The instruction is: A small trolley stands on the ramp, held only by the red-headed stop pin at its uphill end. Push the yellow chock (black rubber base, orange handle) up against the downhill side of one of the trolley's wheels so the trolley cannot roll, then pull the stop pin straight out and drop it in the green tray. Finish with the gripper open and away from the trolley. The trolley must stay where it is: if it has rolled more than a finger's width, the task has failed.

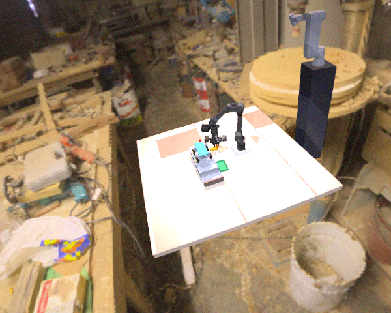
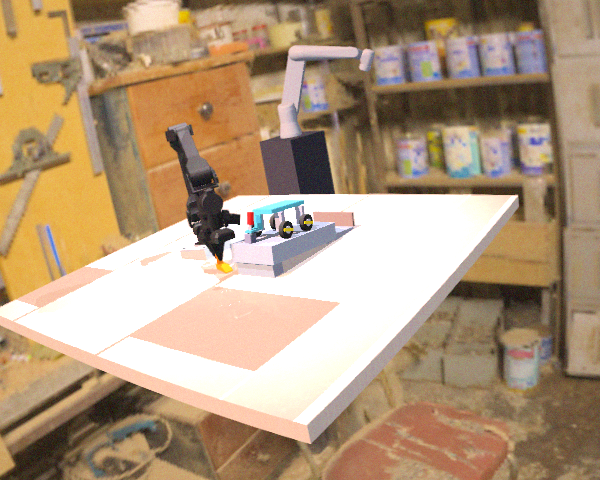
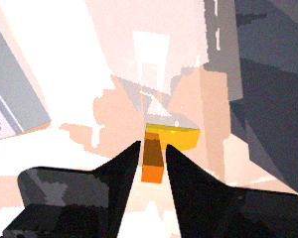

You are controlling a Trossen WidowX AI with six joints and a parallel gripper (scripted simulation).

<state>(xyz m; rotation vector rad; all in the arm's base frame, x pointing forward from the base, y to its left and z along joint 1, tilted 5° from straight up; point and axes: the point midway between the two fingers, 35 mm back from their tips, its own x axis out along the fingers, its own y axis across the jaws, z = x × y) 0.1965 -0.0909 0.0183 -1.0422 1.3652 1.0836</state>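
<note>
The yellow chock (image 1: 213,148) (image 2: 225,267) (image 3: 184,140) stands on the table beside the ramp's high end, its orange handle up. My gripper (image 1: 216,145) (image 2: 218,257) (image 3: 153,146) points down with its partly open fingers on both sides of the handle. Thin gaps show between fingers and handle in the wrist view. The turquoise trolley (image 1: 201,149) (image 2: 280,207) stands on the grey ramp (image 1: 209,171) (image 2: 253,253). The red-headed stop pin (image 1: 199,140) (image 2: 250,218) is upright at its uphill end. The green tray (image 1: 222,165) lies beside the ramp.
The ramp's side (image 3: 275,94) rises close to the right of the fingers in the wrist view. The arm's white base (image 1: 240,150) stands on the other side of the chock. A low end wall (image 1: 214,182) (image 2: 333,219) closes the ramp's downhill end.
</note>
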